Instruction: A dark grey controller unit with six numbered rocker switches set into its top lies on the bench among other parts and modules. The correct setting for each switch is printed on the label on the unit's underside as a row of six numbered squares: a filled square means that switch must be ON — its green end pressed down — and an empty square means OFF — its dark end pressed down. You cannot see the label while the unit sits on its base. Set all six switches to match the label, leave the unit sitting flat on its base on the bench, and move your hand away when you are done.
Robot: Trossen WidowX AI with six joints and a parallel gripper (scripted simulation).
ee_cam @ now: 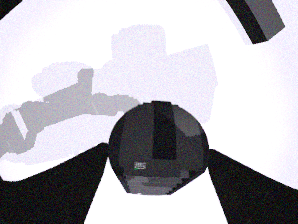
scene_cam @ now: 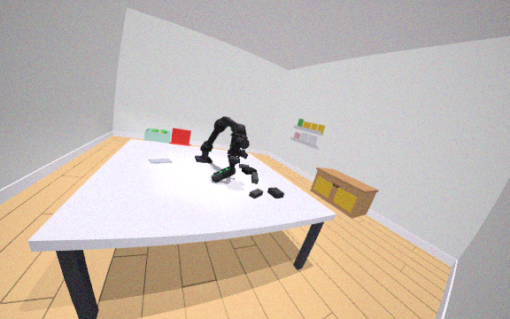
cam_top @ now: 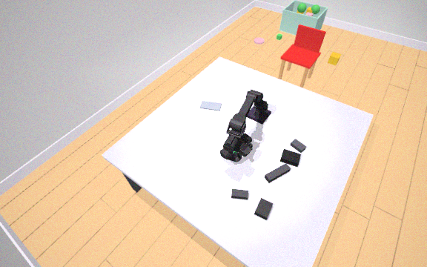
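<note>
The dark grey controller unit (cam_top: 230, 154) (scene_cam: 221, 175) (ee_cam: 137, 135) is between my fingertips and tilted, with small green switch ends showing in the top and exterior views. In the wrist view it spans the gap between the two black fingers, with small pale print on it; the switch settings cannot be read there. My gripper (cam_top: 238, 145) (scene_cam: 234, 166) (ee_cam: 158, 152) points down over the middle of the bench and is shut on the unit. The unit's exact height above the bench is hard to tell. The underside label cannot be read in these views.
A long dark bar (cam_top: 277, 173) and a black block (cam_top: 290, 157) lie right of the gripper in the top view, with a small grey module (cam_top: 298, 145) beyond. Two dark modules (cam_top: 239, 193) (cam_top: 264, 208) lie nearer the front. A pale flat plate (cam_top: 210, 106) (scene_cam: 160, 160) lies behind left.
</note>
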